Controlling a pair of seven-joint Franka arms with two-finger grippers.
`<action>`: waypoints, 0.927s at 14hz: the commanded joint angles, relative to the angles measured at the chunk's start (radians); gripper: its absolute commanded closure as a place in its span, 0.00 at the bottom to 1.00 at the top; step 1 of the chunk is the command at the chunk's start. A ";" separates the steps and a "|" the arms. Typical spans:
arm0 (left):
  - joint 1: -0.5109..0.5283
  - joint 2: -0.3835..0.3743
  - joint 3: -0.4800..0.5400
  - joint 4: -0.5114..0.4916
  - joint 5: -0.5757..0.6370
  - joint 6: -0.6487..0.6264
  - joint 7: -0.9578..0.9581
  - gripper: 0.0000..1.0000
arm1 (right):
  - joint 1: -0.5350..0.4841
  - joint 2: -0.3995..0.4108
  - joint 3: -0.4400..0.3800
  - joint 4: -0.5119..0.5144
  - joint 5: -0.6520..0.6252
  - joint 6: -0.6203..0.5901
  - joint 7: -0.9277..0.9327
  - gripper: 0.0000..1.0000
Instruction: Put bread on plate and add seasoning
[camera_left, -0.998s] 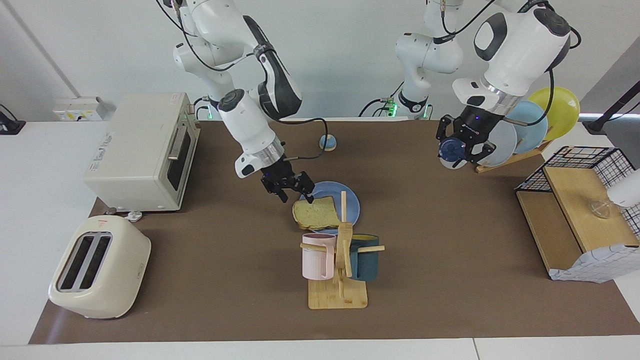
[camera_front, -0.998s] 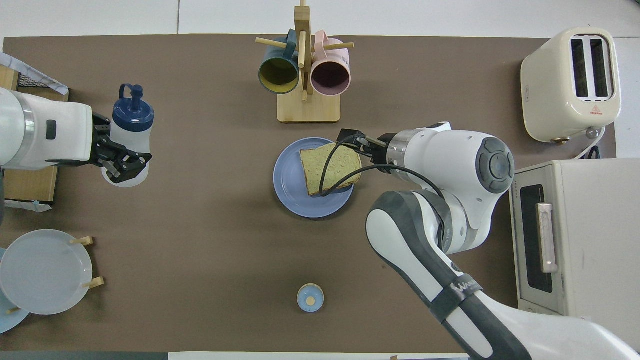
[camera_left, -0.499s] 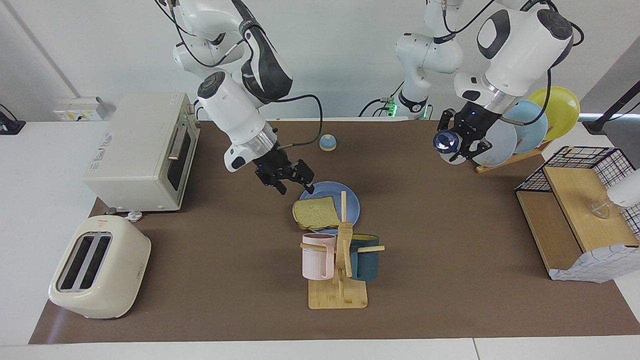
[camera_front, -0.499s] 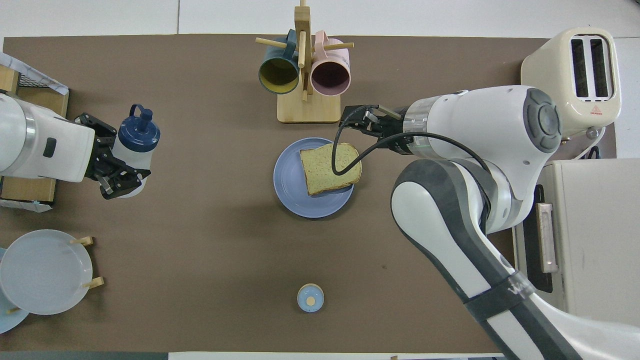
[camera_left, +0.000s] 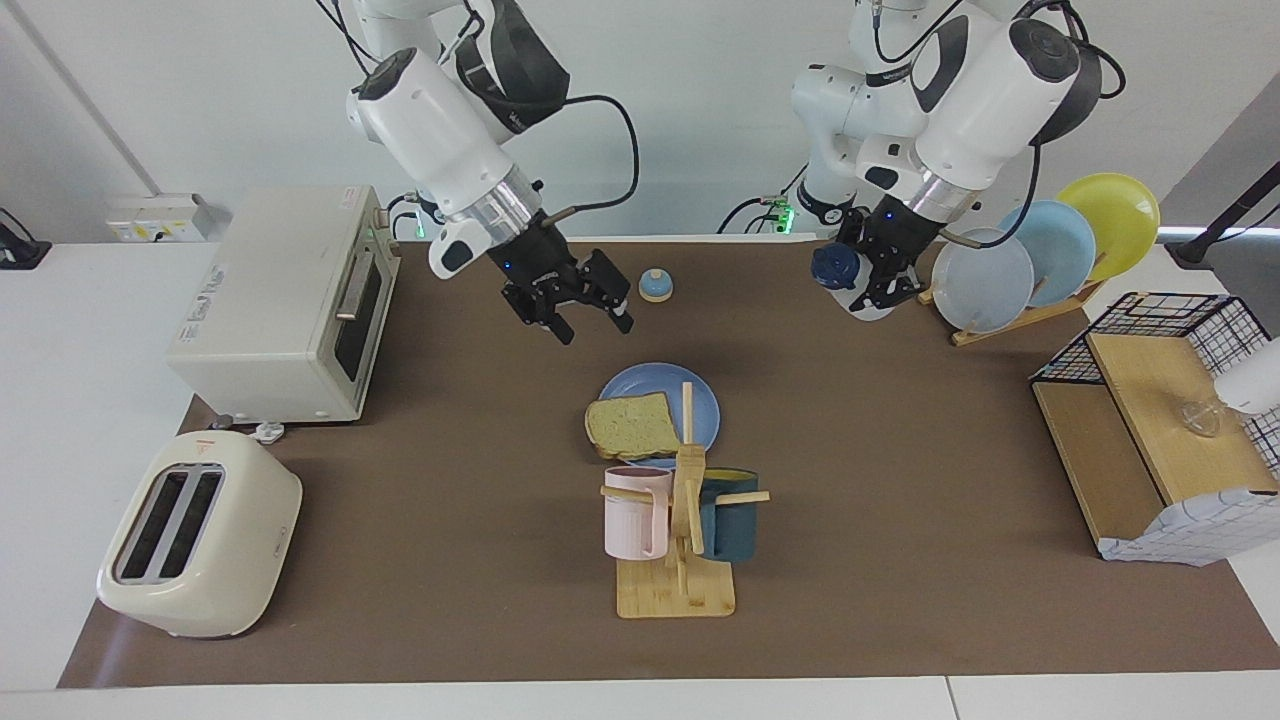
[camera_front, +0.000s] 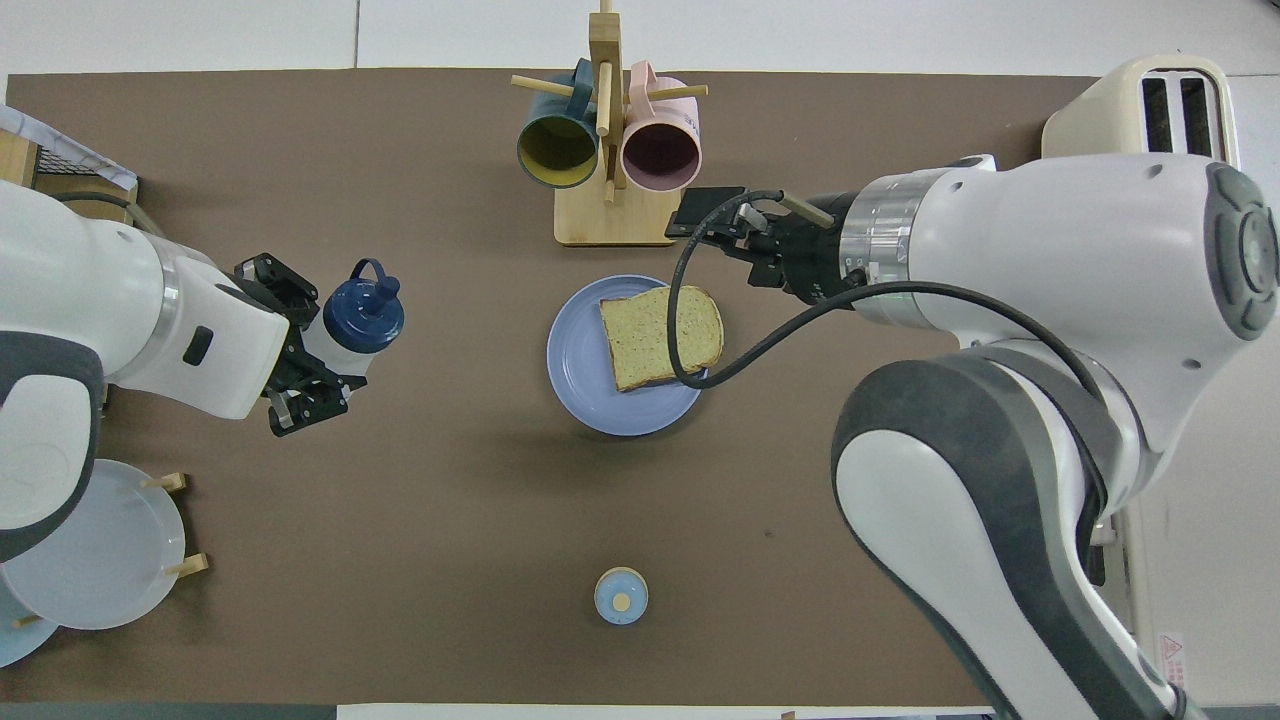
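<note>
Bread, a square pale tan slice (camera_left: 630, 424), lies on the round medium-blue plate (camera_left: 705, 400) mid-desk. Right claw taking hold of the bottle's capped end comes next, I judge: left claw (camera_left: 868, 283) grips the navy-capped whitish bottle (camera_left: 838, 270), needing carrying over and tipping. Right claw (camera_left: 590, 320) hangs open, empty.

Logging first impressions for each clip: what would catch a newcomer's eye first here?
Probably the bread lying on the blue plate mid-table, just nearer the robots than the mug rack. Next, the left gripper, shut on the seasoning bottle, raised over the mat beside the plate rack. The open right gripper hangs empty above the mat, near the bread.
</note>
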 joint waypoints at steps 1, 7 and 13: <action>-0.045 -0.044 0.008 -0.043 -0.015 0.000 0.037 1.00 | 0.054 -0.007 0.018 0.046 0.015 -0.010 0.116 0.00; -0.094 -0.072 0.005 -0.104 -0.052 0.052 0.045 1.00 | 0.179 -0.012 0.020 0.076 -0.003 -0.024 0.206 0.00; -0.094 -0.079 0.002 -0.112 -0.062 0.044 0.037 1.00 | 0.187 -0.012 0.020 0.162 -0.059 -0.186 0.210 0.18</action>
